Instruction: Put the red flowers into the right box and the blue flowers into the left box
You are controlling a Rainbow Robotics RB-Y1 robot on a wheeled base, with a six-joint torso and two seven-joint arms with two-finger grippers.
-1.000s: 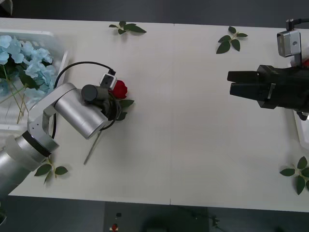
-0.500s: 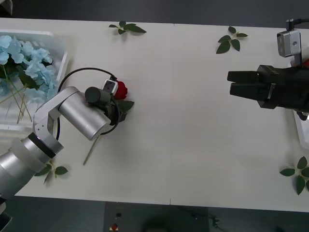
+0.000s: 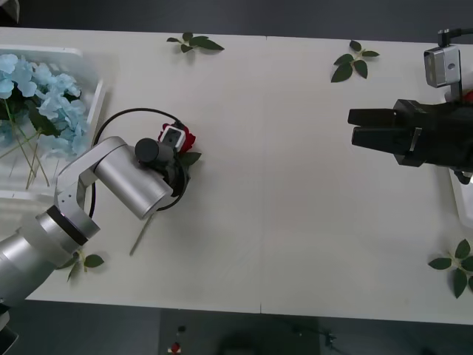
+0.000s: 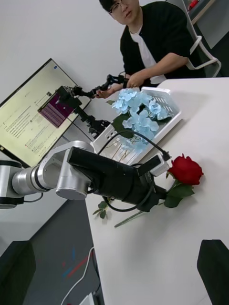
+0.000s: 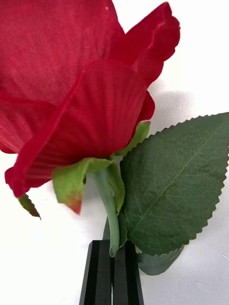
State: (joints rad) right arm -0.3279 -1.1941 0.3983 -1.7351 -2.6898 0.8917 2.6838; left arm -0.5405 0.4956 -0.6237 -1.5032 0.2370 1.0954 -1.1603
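While the left pincer (image 5: 112, 274) has its black fingers clamped tight on the stem of a red rose (image 3: 185, 137) just under the bloom, that flower sits low over the counter (image 3: 295, 185), left of centre and not far from the left box (image 3: 94, 87). That box already has the blue flowers (image 3: 41, 89) piled in it, so this rose looks like the one thing left out here to sort. The right pincer (image 3: 356, 127) hangs parked over the right side of the counter, fingers spread apart, empty.

My take on doing this bit well: lift straight up first so the long stem and the big leaf (image 5: 176, 186) come clear of the counter instead of dragging. The grip is on a thin stem with a heavy head above it, so I'd expect it to swivel if the arm swings fast. Go slow. Red goes in the right box (image 3: 464, 203), clear across the counter, so a handover to the waiting arm may be the easiest route.
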